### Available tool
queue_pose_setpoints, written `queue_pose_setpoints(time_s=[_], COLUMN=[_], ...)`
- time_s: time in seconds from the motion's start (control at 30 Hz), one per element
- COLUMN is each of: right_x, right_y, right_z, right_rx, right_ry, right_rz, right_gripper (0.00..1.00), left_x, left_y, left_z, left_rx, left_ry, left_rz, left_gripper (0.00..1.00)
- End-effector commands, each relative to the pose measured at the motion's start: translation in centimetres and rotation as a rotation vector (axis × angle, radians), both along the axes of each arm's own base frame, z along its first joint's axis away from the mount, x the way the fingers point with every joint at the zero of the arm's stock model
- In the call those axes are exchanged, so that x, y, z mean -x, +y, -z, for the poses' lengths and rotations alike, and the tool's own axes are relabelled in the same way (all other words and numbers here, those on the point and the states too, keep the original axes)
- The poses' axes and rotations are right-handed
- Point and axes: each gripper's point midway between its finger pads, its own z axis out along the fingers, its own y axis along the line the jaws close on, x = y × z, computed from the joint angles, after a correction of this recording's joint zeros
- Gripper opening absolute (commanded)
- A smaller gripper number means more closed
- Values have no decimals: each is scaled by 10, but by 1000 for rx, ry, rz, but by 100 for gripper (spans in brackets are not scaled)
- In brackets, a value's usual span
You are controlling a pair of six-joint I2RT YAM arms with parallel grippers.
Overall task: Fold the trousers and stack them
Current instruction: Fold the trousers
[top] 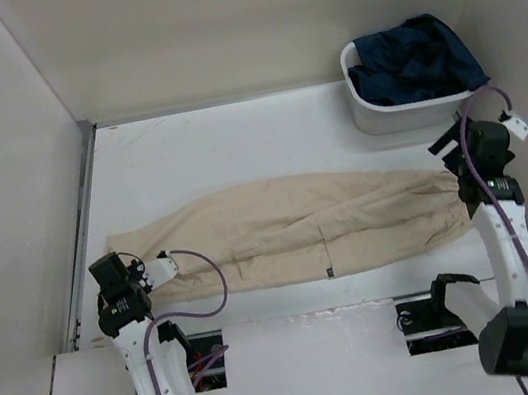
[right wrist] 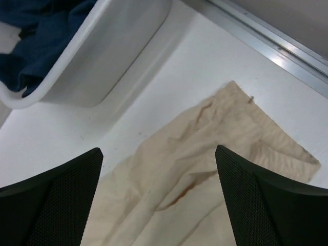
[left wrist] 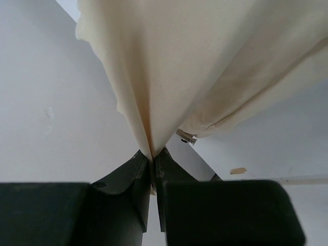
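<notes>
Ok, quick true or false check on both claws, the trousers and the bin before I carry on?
1. The left claw is shut on an edge of the trousers. True.
2. The right claw is clamped on the trousers. False: it stands open over their other end, holding nothing.
3. The trousers lie stretched out sideways across the table, not yet folded short. True.
4. The white bin is empty. False: dark blue cloth fills it.
</notes>
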Motion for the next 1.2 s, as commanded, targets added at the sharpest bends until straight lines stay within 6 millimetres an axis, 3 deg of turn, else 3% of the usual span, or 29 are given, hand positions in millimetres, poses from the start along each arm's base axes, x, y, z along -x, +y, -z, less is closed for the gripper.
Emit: queue_pose_setpoints(time_s=[0.0,0.17,0.37,0.47,0.53,0.6,0.63,0.67,0.83,1.03,1.07,1.1,1.13,1.17], right_x=[-23,-30,-17,-19,-18,-10,-3,4,58,103,111,115,116,116], right_y=[15,8,1,-1,0,1,-3,-8,-32,-31,-28,-26,-28,-32], right_z=[16,47,67,75,89,97,96,93,97,95,95,95,88,79], right_rx=[57,71,69,68,51,31,28,12,-162,-240,-233,-229,-207,-191], right_ry=[156,305,463,520,583,626,618,590,495,511,523,517,496,470], right_rz=[-170,-170,-186,-202,-231,-228,-200,-152,93,225,238,251,262,280], right_gripper=[97,99,100,92,71,22,4,0,0,0,8,27,36,38], left_x=[3,3,5,6,5,4,3,2,2,1,2,1,2,3], left_y=[-2,-2,-1,-2,-3,-4,-3,-3,-2,-2,-3,-2,-2,-2], left_z=[6,5,2,2,3,1,-3,-4,-3,-8,-8,-9,-9,-9], left_rx=[3,3,-9,-14,-18,-26,-32,-35,-50,-62,-64,-67,-69,-69], left_ry=[3,-22,-32,-28,-27,-31,-38,-41,-40,-49,-49,-53,-53,-50], left_rz=[2,-10,-19,-17,-6,2,4,6,19,24,28,29,29,26], left_gripper=[6,7,7,7,7,7,7,7,7,13,18,25,31,34])
